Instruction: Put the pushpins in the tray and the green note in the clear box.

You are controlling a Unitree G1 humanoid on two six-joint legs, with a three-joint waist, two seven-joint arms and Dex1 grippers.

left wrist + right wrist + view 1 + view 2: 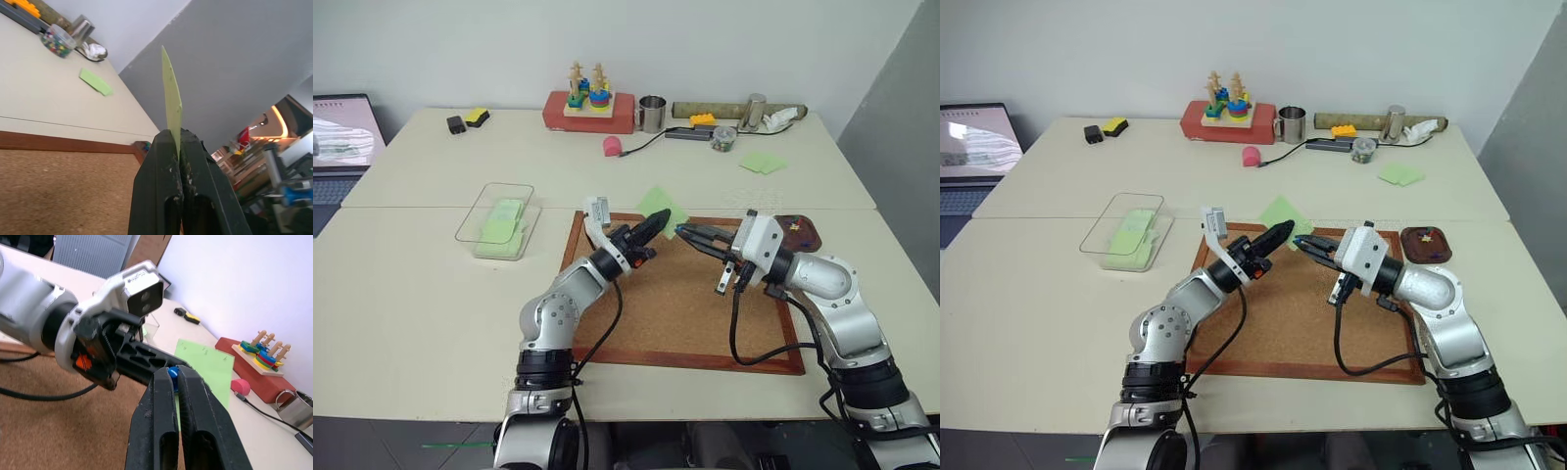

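the left gripper (180,147) is clamping its fingers on the edge of the green note (172,100), holding the sheet upright and clear of the cork board (675,313) near the board's far edge, probably so the paper stays steady while the pin is dealt with. the right gripper (175,374) is pinching its fingers shut on the blue pushpin (172,371) right at the note's lower edge, so the two grippers are meeting tip to tip over the far edge of the board. the tray (800,232) is sitting off the board's far right corner with a yellow pushpin (792,230) seemingly resting in it already. the clear box (499,220) is waiting on the table beyond the board's left edge, already holding some green paper. judging from this, the blue pin should be going to the tray and the note to the box next.
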